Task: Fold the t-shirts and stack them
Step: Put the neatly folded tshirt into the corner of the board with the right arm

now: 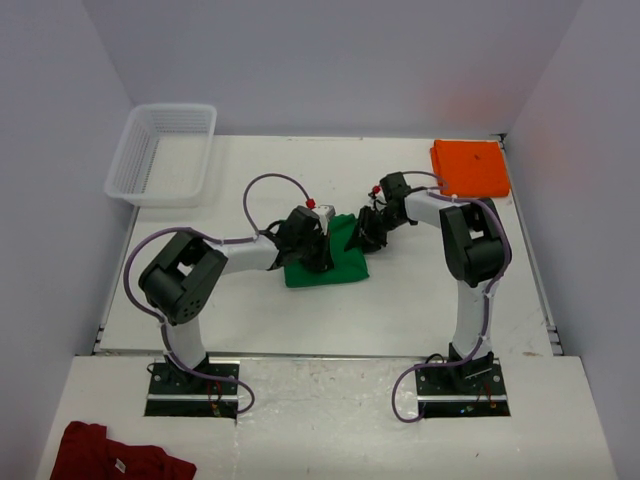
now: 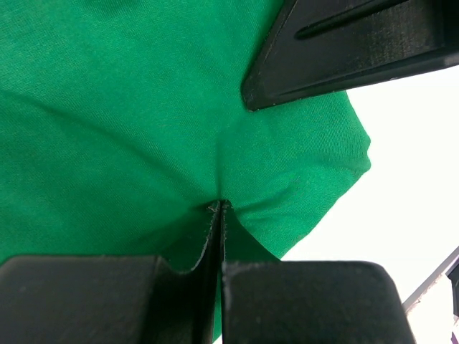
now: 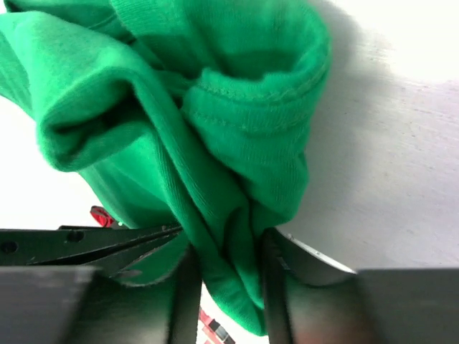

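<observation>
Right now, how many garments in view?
3. Green t-shirt mid-table, held by left gripper and right gripper; orange t-shirt folded at far right corner; dark red garment near left edge. None visibly hidden.

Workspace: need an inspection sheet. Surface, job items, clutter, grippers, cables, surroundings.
Surface: white table, nothing spilled seen.
Job's things: green t-shirt folded mid-table, gripped by both arms; orange t-shirt folded flat, far right corner.
Clutter: white basket far left; dark red garment on near ledge by left base.
Grippers: left fingers shut on green cloth; right fingers shut on a bunched fold.
Cables: purple cables loop along both arms.
Surroundings: plain walls on three sides.
</observation>
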